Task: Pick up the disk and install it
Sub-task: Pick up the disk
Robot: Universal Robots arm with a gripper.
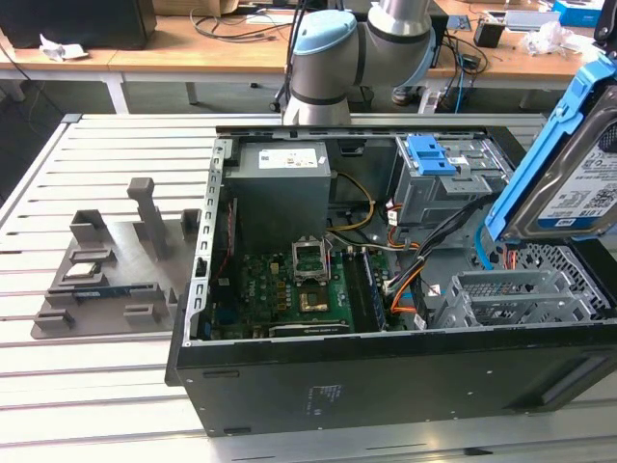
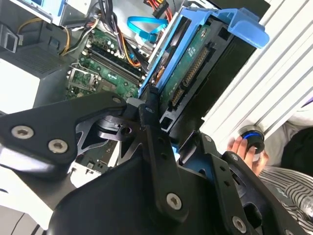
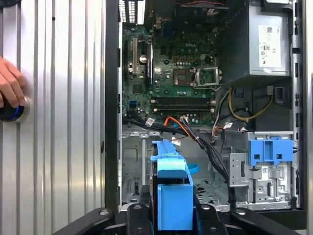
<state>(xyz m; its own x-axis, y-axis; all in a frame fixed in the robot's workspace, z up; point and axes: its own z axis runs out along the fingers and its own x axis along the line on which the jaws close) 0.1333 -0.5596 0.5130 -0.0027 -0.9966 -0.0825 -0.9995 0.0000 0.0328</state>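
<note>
The gripper, jaws clamped across the disk, holds it tilted above the open computer case, probably to keep it clear of the case's cables.

The disk is silver with a white-and-blue label and blue bracket; the motherboard is green.

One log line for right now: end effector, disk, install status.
end effector: shut on the disk | disk: tilted, held over open computer case, exterior view's right | install: not yet seated
</note>
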